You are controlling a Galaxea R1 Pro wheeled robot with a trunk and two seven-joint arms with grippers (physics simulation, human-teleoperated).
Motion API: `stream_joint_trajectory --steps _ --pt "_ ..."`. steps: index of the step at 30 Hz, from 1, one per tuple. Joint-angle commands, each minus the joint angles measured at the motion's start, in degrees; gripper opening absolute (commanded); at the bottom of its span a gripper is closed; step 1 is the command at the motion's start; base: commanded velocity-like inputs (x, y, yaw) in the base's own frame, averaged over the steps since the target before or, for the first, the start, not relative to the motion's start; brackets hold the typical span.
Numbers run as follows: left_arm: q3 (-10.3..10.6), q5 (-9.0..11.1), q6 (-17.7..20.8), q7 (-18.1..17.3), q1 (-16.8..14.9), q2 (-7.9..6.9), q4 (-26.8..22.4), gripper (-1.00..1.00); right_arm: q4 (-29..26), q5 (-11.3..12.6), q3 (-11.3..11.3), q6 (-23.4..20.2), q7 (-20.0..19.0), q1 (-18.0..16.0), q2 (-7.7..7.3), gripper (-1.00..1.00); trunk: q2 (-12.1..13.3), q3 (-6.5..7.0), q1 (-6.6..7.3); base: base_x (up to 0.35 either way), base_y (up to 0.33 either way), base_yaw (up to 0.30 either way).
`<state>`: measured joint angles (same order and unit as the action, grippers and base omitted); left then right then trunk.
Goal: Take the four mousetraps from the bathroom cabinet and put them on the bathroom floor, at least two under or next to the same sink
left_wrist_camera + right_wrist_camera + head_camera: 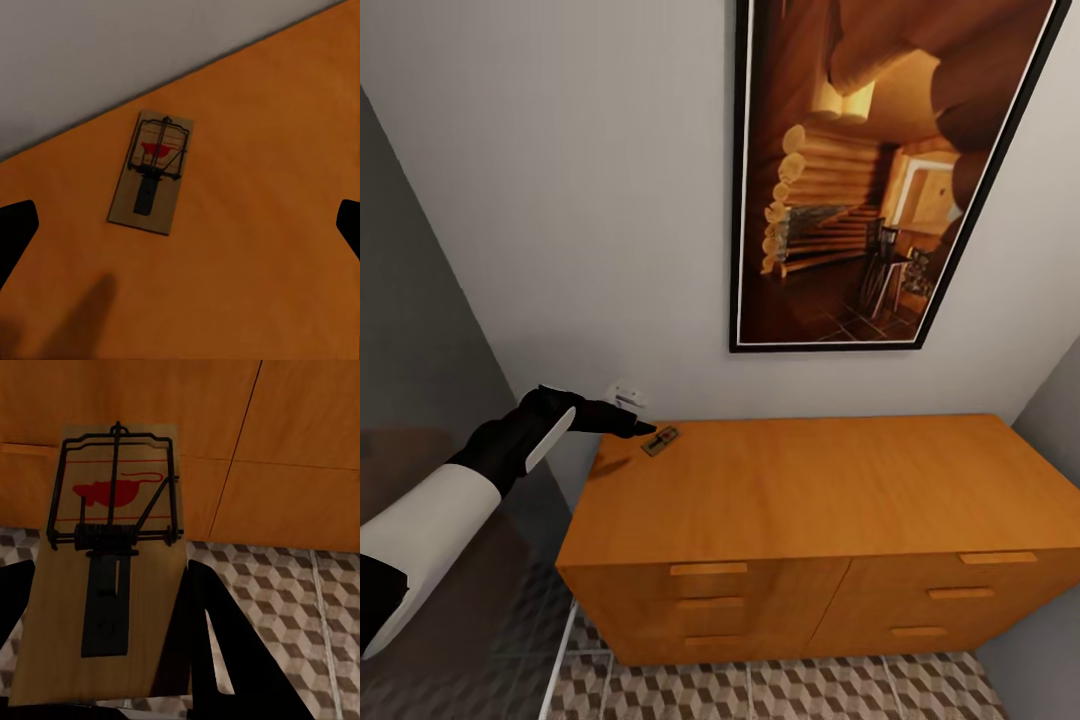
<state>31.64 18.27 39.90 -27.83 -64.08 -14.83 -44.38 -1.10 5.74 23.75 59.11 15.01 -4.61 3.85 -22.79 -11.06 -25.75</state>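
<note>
One mousetrap (pixel 660 440), a small wooden board with dark wire and a red spot, lies flat at the back left corner of the cabinet (pixel 810 490) top, close to the wall. My left gripper (pixel 643 429) hovers just left of it. In the left wrist view this mousetrap (pixel 152 172) lies ahead of the open left gripper (pixel 180 229), whose fingertips (pixel 15 232) stand wide apart and touch nothing. My right gripper (pixel 112 652) is shut on a second mousetrap (pixel 112 577), held in front of the cabinet's drawer fronts (pixel 285 457) above the bathroom floor (pixel 300 607).
A large framed picture (pixel 860 170) hangs on the white wall above the cabinet. A small white fitting (pixel 625 395) sits on the wall by the left gripper. A dark partition (pixel 420 330) closes the left side. Cube-patterned floor tiles (pixel 780 690) run before the cabinet.
</note>
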Motion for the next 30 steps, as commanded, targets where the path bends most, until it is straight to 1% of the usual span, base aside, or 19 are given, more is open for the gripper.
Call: stream_joint_trajectory --steps 1,7,13,30 --pt "0.18 0.29 0.27 0.05 -0.08 -0.09 -0.04 1.00 0.04 0.67 0.51 0.21 0.11 -0.05 0.02 -1.00 -0.12 -0.21 -0.03 0.000 0.000 0.000" --pt "0.18 0.28 0.27 0.05 -0.08 -0.37 0.13 1.00 0.04 0.67 0.51 0.21 0.11 -0.05 0.02 -1.00 -0.12 -0.68 -0.03 0.000 0.000 0.000" --pt "0.18 0.28 0.27 0.07 -0.08 -0.87 0.16 1.00 0.04 0.67 0.51 0.21 0.11 -0.05 0.02 -1.00 -0.12 -0.80 -0.03 0.000 0.000 0.000" --pt "0.18 0.28 0.27 0.08 -0.08 -0.99 0.17 1.00 0.04 0.67 0.51 0.20 0.11 -0.05 0.02 -1.00 -0.12 -0.82 -0.03 0.000 0.000 0.000"
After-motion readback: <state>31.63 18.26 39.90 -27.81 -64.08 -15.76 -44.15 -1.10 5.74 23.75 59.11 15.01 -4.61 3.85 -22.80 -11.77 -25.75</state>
